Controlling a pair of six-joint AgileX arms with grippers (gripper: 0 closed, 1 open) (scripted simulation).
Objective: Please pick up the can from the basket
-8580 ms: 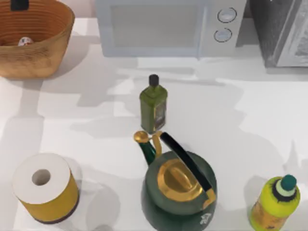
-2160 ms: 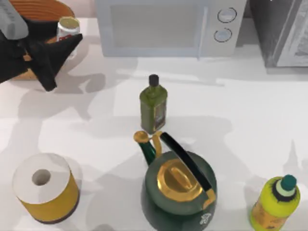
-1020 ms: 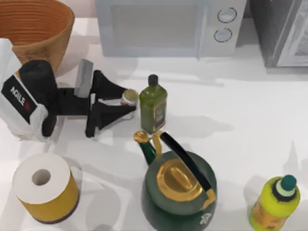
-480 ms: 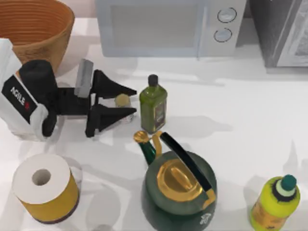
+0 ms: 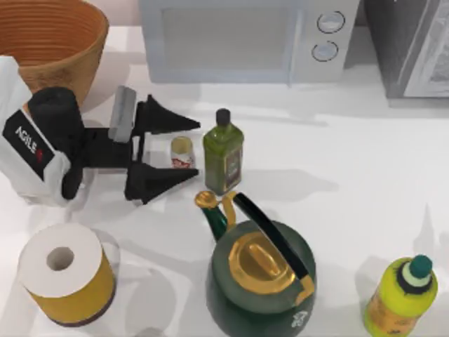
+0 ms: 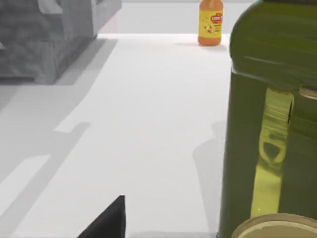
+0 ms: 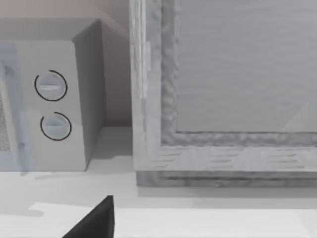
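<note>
My left gripper (image 5: pixel 172 153) has just spread its fingers wider, letting go of the can (image 5: pixel 182 152), which now stands on the table just left of the green bottle (image 5: pixel 224 156), out of the basket (image 5: pixel 49 42). Job looks done.

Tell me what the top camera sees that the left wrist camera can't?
Top view alone: the basket, paper roll, kettle, microwave and the left pincer, open around the can on the table. Left wrist view alone: an orange bottle far off. Both: the green bottle and the can's top.
</note>
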